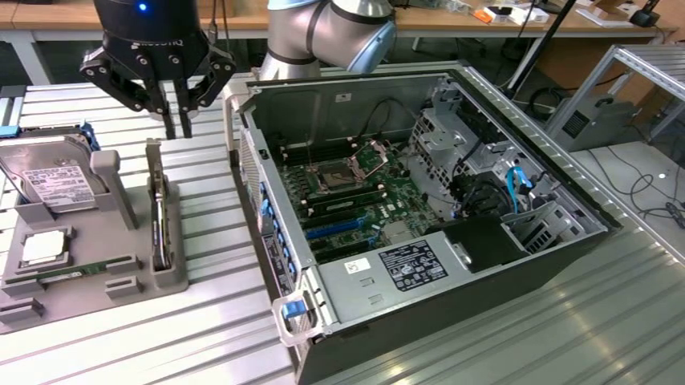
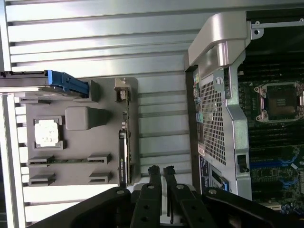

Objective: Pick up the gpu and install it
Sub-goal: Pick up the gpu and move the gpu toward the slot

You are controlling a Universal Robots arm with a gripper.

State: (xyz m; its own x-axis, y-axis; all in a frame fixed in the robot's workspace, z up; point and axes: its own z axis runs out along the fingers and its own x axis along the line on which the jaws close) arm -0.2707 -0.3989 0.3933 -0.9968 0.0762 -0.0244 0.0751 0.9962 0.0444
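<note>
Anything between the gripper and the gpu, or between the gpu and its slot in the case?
Nothing visible. The shut gripper hovers just above one end of the gpu, which stands on edge in the gray holder; open air between. The case lies open beside it, slots uncovered; only its near wall rises between.

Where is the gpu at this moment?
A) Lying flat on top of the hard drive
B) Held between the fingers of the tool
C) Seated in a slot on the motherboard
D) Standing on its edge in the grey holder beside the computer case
D: the gpu stands on its edge in a slot of the grey holder, while the tool hangs nearby, shut and holding nothing.
</note>
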